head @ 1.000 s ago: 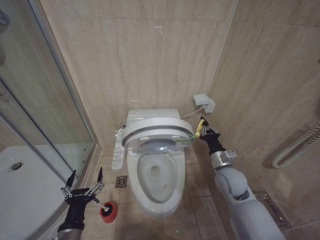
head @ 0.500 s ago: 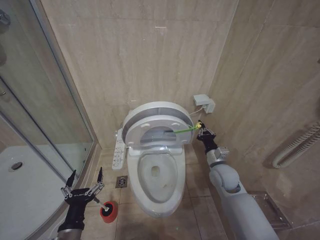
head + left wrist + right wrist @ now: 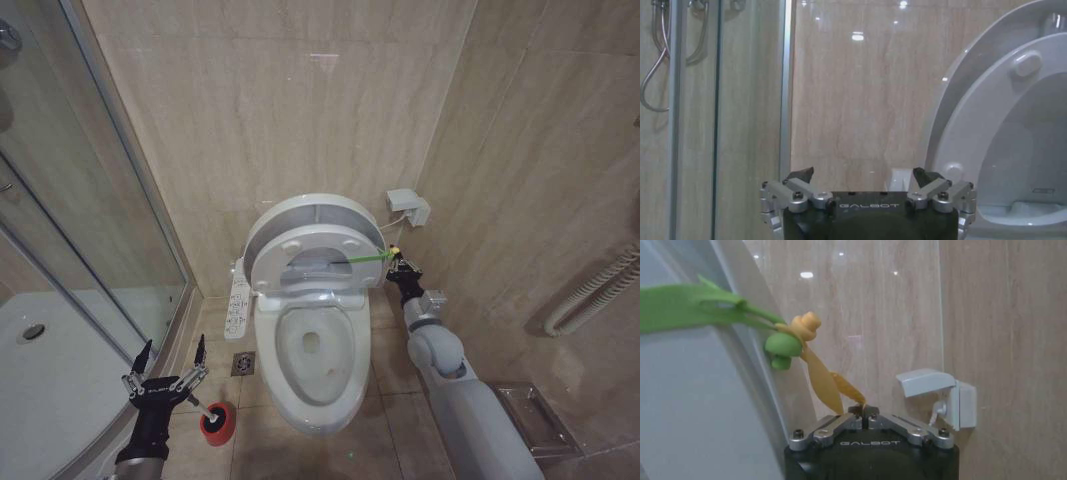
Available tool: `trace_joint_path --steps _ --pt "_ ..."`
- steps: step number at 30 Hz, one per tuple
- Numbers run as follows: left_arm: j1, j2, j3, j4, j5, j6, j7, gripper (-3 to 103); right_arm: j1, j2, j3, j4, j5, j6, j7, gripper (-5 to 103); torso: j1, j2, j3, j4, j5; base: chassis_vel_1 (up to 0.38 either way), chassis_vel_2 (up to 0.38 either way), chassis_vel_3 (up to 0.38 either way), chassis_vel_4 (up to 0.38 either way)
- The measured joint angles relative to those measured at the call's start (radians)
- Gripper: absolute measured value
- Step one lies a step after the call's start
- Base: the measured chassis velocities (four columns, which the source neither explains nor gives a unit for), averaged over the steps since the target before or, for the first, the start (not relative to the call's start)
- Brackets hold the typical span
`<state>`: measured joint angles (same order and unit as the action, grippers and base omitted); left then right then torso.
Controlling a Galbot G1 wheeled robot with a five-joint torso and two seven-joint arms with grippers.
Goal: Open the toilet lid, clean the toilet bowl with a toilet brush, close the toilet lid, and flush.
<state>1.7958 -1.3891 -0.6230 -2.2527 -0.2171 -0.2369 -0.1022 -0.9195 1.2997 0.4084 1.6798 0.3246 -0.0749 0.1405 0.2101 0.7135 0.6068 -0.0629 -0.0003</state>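
My right gripper (image 3: 398, 262) is beside the bowl's (image 3: 318, 385) right rear, jaws pinched on the yellow end of the strap (image 3: 820, 380), which runs taut to the lid (image 3: 312, 232). Lid stands raised, not yet back against the wall, underside bumpers facing out over the open bowl. My left gripper (image 3: 166, 365) hovers low at the left, jaws spread, just above the brush (image 3: 204, 407) standing in its red holder (image 3: 217, 424) on the floor.
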Motion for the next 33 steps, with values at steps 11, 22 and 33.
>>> trace_joint_path --steps 11,22,33 --pt "0.0 0.0 0.0 0.0 0.0 0.0 0.0 100 0.088 0.029 0.001 -0.09 -0.009 0.008 0.003 1 0.0 0.0 0.0 0.0003 0.0003 0.0 0.0 0.0 0.0" --pt "0.0 0.0 0.0 0.0 0.0 0.0 0.0 100 0.179 0.045 0.004 -0.145 -0.009 0.006 0.013 1 0.001 0.0 0.0 0.0001 0.0004 0.0 0.0 0.0 0.0" --pt "0.0 0.0 0.0 0.0 0.0 0.0 0.0 100 0.249 0.062 0.003 -0.186 -0.008 0.003 0.02 1 0.001 0.0 0.0 0.0 0.0003 0.0 0.0 0.0 0.0"
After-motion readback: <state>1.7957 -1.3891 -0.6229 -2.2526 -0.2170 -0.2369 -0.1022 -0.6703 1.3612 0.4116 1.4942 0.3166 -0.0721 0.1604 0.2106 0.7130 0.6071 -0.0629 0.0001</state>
